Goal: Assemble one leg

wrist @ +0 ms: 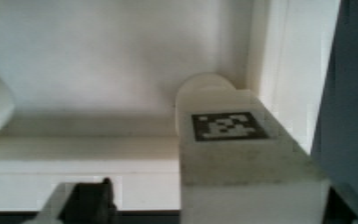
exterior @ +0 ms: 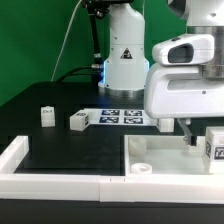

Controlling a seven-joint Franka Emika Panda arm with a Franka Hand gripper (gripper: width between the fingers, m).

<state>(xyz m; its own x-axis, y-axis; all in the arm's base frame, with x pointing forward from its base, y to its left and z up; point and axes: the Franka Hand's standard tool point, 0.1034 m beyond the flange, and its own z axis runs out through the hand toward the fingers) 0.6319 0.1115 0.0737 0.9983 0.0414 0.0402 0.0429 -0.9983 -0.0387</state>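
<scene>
One leg (exterior: 214, 148), a white block with a black-and-white tag, stands inside the white tray-like tabletop (exterior: 170, 158) at the exterior view's right edge. My gripper (exterior: 192, 136) reaches down beside it. In the wrist view this leg (wrist: 229, 125) lies between my fingers by the tabletop's wall (wrist: 291, 50). My gripper (wrist: 220, 205) is open: one dark finger (wrist: 87, 200) stands apart from the leg with a gap, and the other finger lies against its far side. Two more legs (exterior: 45, 117) (exterior: 80, 121) stand on the black table at the exterior view's left.
The marker board (exterior: 120, 117) lies in front of the robot's base (exterior: 125, 55). A round boss (exterior: 141, 170) rises from the tabletop's floor. A white wall (exterior: 50, 175) borders the table's front edge.
</scene>
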